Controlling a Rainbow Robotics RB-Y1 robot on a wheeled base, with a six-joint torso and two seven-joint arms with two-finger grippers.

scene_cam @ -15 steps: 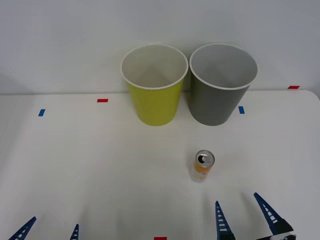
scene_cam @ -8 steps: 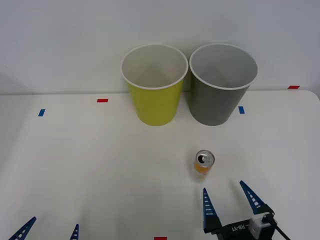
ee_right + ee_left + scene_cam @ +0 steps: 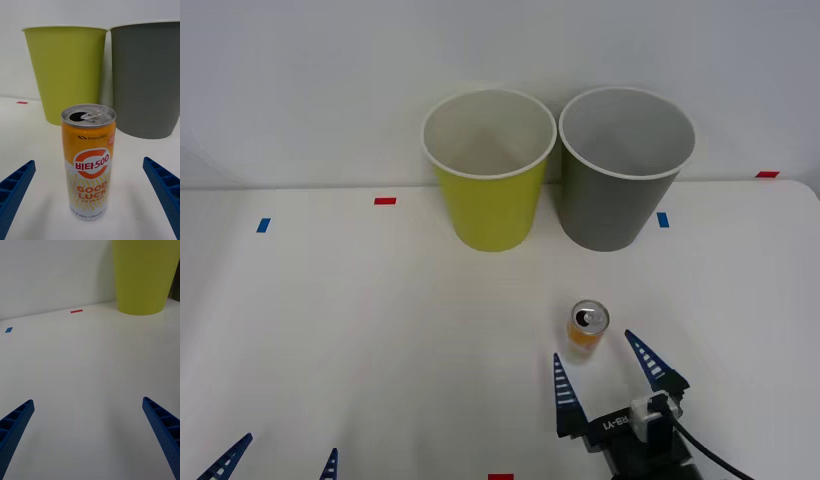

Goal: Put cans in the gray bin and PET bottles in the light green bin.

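The can (image 3: 587, 329) stands upright on the table (image 3: 330, 320), straight ahead of the right gripper (image 3: 605, 370), whose 2 fingers are spread wide and apart from it. The gray bin (image 3: 620, 165) lies beyond. The left gripper (image 3: 280, 462) waits, spread, well apart.

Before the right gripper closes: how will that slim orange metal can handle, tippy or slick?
The slim orange metal can stands upright, tall for its narrow base, so an off-centre nudge would probably tip it and let it roll. Its tab is open, so it may be empty and light. The open right gripper has smooth printed metal to squeeze, so it may slip.
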